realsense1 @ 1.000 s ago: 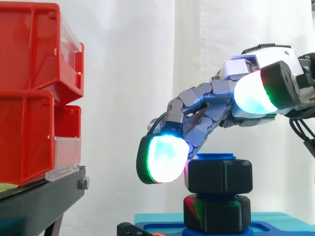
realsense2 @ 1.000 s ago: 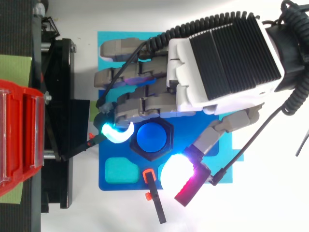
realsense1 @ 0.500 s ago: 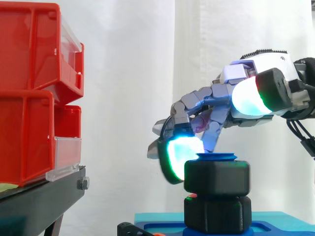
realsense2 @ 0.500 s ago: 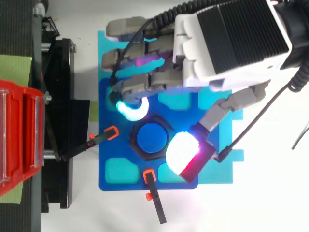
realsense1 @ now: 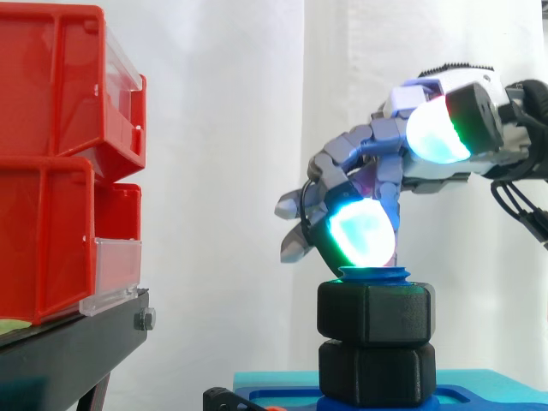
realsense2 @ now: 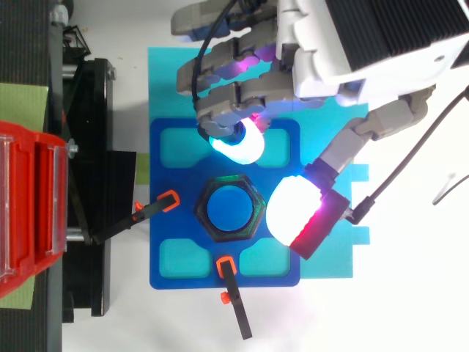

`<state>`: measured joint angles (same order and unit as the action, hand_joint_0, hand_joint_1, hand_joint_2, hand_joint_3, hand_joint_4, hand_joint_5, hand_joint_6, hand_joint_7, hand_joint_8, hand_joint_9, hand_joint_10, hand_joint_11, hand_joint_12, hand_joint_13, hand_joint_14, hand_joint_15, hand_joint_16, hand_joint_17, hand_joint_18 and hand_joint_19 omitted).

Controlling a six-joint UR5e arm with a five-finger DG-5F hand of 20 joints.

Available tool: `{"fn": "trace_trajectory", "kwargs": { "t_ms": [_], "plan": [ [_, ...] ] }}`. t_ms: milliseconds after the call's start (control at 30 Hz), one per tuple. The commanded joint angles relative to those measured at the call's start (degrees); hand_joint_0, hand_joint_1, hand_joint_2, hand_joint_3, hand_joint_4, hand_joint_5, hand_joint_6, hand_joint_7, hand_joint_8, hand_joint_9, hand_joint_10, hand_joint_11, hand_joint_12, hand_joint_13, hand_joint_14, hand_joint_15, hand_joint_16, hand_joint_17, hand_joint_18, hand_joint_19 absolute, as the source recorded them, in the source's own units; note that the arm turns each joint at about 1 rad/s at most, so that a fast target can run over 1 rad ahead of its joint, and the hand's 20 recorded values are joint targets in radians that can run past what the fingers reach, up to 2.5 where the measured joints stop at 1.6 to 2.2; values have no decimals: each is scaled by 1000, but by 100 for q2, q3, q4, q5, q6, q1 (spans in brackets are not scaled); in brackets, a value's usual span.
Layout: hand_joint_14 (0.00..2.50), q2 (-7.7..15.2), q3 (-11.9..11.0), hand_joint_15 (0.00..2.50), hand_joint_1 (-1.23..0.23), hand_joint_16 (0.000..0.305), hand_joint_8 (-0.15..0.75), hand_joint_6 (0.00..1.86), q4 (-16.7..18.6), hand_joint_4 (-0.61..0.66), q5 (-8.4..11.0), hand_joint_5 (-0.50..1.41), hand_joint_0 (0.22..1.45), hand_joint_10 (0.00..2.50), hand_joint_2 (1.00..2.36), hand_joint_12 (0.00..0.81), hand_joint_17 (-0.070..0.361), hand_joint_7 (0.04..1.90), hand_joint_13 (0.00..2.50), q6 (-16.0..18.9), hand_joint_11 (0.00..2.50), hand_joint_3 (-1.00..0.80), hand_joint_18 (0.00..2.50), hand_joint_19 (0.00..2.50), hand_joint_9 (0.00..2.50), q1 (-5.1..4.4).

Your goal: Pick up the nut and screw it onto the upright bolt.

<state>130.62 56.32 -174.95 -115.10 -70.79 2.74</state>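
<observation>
Backdrop: a white curtain (realsense1: 223,171) hangs behind the work. The table (realsense2: 388,308) is white. On it lies a cyan base (realsense2: 168,88) carrying a blue fixture plate (realsense2: 176,279) with recessed pockets. Two small black clamps with orange tips (realsense2: 155,208) sit at the plate's left and lower edges, both pointing toward the centre. At the left, stacked red bins (realsense1: 51,171) rest on a black stand (realsense1: 68,351).

Task item: the black hexagonal nut (realsense1: 375,312) sits on the upright blue bolt (realsense2: 229,209) at the middle of the plate. The bolt's top shows just above the nut. A second black hexagonal piece (realsense1: 372,372) lies directly beneath the nut, the two touching.

Hand: the hand (realsense1: 368,158) is above the nut. From overhead it is offset toward the plate's far side. Its fingers are curled in and grasp nothing. One cyan-green fingertip pad (realsense1: 361,233) hangs close over the nut; the top view places it over a pocket beside the nut, clear of it. The thumb pad (realsense2: 293,213), white with a red edge, is spread wide. It appears just beside the nut from above but stands well higher in the side view.
</observation>
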Motion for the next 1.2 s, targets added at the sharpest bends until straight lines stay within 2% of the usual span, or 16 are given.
{"fn": "trace_trajectory", "kwargs": {
  "t_ms": [0,67,200,267,300,367,433,467,533,733,967,1167],
  "plan": [
    [0,-2,-147,0,-176,23,292,504,-92,204,-4,-58,519,2,1000,254,53,1173,560,-66,37,-500,187,0,1095,-28],
    [0,7,-182,0,-177,26,291,504,-48,238,14,-99,510,0,1000,265,58,1019,530,-172,20,-500,170,0,1036,-46],
    [0,7,-174,0,-179,30,274,503,136,197,14,-156,502,0,1000,283,67,776,433,-207,0,-500,95,0,888,-89],
    [0,16,-138,0,-172,34,254,502,198,160,23,-180,491,0,1000,298,77,677,295,-216,0,-500,0,0,741,-125],
    [0,16,-24,0,-170,35,253,502,224,160,49,-182,488,0,1000,300,78,666,281,-207,0,-500,0,0,723,-169],
    [0,16,90,0,-164,38,238,501,260,141,75,-193,481,0,1000,306,85,631,185,-198,0,-500,0,0,628,-186],
    [0,16,284,0,-151,40,236,501,383,133,128,-199,475,0,1000,315,91,611,105,-154,0,-500,0,0,546,-230],
    [0,7,398,0,-142,41,233,501,541,134,269,-200,473,0,1000,316,93,610,79,-40,0,-500,0,0,524,-274],
    [0,16,407,0,-130,43,228,501,602,126,357,-201,470,0,1000,321,96,602,34,30,0,-500,0,0,484,-327],
    [0,16,398,0,-96,44,227,501,655,137,392,-198,469,0,1000,326,98,617,0,136,0,-500,0,0,442,-388],
    [0,16,389,0,-83,44,227,501,611,145,383,-184,471,0,1000,326,99,627,0,127,0,-500,0,0,443,-362],
    [0,7,407,0,-56,44,226,501,620,170,374,-162,476,0,1000,324,99,640,0,136,0,-500,0,0,449,-379]
  ]
}}
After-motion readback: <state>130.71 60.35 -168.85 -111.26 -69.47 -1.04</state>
